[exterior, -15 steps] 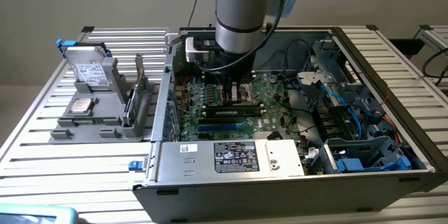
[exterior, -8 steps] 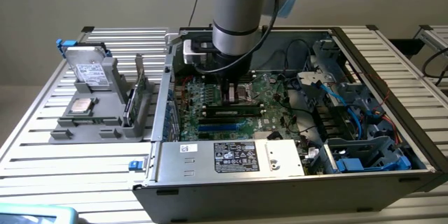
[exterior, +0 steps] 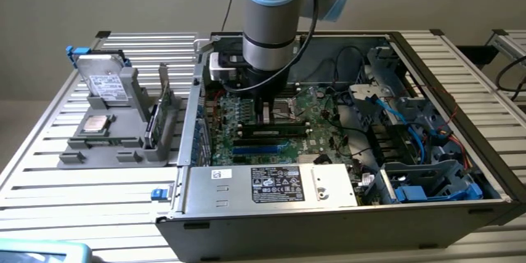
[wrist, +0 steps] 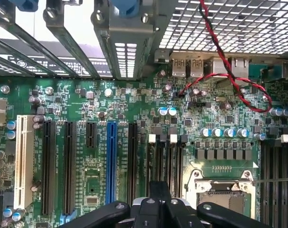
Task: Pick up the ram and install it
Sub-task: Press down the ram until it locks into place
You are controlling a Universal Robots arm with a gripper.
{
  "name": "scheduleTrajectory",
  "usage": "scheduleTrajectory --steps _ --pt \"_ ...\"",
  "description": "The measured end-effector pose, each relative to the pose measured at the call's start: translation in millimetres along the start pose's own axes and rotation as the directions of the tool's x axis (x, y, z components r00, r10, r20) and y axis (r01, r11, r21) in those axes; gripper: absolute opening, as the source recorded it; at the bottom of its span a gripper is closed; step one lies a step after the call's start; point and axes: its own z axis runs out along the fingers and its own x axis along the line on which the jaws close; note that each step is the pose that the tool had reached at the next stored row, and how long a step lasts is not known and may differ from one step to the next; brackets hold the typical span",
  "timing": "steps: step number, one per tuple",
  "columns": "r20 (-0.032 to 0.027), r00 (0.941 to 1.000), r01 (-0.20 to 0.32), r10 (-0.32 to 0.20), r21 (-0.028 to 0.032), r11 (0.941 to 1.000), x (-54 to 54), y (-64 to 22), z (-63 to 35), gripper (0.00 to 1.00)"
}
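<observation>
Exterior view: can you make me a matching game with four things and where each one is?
Things:
1. pincer
2. silver box with a label
3. grey holder
4. blue cables

Places:
A. outside the case, at the exterior view's left
B. along the case's near edge
C. over the green board, mid-case
D. inside the case, at the exterior view's right

Pairs: 1-C, 2-B, 3-A, 4-D

end effector down over motherboard, shut.
</observation>
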Motion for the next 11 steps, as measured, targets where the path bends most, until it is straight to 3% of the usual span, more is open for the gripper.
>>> scheduleTrajectory --steps 5,7,11 --pt "0.0033 1.0 0.0 0.0 -0.0009 1.0 0.1 -0.3 3.6 0.11" --pt "0.0096 1.0 0.0 0.0 0.0024 1.0 -0.8 -0.4 -2.4 0.11" --pt "0.0073 1.0 -0.001 0.001 0.0009 1.0 -0.9 0.1 -15.7 0.11"
